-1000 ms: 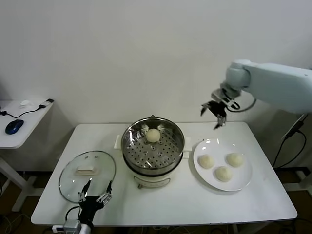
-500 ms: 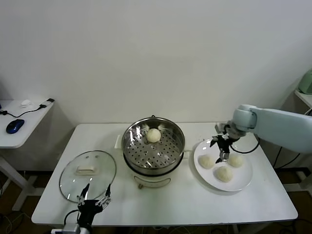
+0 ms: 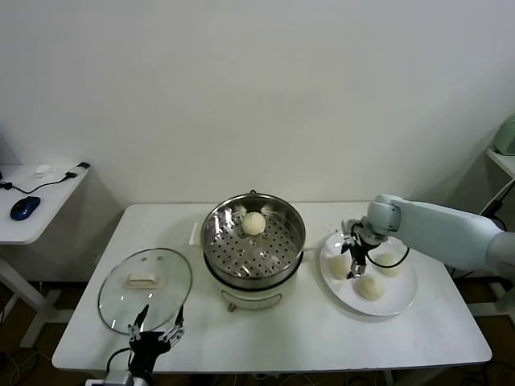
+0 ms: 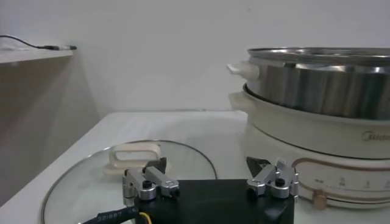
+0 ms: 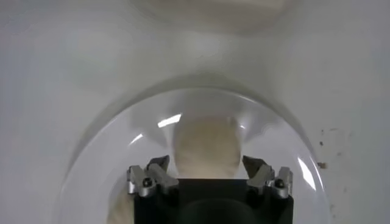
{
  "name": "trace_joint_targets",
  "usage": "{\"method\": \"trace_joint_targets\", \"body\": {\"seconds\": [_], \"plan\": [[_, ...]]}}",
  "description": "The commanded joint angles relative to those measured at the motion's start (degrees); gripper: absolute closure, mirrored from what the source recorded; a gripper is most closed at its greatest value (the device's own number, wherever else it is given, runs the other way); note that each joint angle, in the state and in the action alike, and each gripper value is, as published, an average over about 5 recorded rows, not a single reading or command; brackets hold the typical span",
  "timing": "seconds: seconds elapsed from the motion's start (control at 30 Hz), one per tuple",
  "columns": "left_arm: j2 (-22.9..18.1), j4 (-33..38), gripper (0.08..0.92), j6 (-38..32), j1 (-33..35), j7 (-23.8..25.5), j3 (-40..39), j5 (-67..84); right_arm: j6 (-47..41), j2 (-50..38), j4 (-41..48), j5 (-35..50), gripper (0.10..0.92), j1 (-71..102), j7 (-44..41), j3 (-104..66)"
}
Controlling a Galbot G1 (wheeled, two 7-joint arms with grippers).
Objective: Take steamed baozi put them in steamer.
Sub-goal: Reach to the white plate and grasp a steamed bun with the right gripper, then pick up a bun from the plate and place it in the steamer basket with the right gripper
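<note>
Right pincer [image 3: 351,259] spread over plate [image 3: 402,299] baozi [image 3: 339,265]; three there, one baozi [image 3: 253,223] in steamer [image 3: 253,245].

One baozi [image 3: 253,223] in steamer [image 3: 253,251], three baozi [image 3: 369,287] on plate [image 3: 402,299]

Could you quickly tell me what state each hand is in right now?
Left hand: open, holding nothing.
Right hand: open around a baozi, not closed.

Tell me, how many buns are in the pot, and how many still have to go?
One baozi already sits on the holed tray inside the steamer. Three more lie on the white plate. The right hand is open, down over the plate bun nearest the steamer, which shows between its fingers in the right wrist view. The left hand waits near the glass lid.
</note>
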State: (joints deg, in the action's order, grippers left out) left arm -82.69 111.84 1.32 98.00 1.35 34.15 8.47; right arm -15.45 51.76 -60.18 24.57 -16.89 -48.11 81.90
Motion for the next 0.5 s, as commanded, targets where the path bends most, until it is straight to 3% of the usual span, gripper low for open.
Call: {"method": "trace_joint_targets", "body": {"seconds": [0.03, 0.23, 0.5], "plan": [[0.1, -0.1, 0.177, 0.0, -0.1, 0.0, 0.0, 0.1, -1.1, 1.4, 1.9, -0.7, 0.285, 2.6, 0.6, -3.0], [0.0, 0.8, 0.177, 0.1, 0.5, 0.0, 0.0, 0.1, 0.3, -0.7, -1.2, 0.1, 0.342, -3.4, -2.3, -1.5], [-0.3, 1.9, 0.177, 0.6, 1.1, 0.0, -0.7, -0.2, 4.2, -0.3, -4.6, 9.7, 0.355, -30.1, -9.8, 10.3]]}}
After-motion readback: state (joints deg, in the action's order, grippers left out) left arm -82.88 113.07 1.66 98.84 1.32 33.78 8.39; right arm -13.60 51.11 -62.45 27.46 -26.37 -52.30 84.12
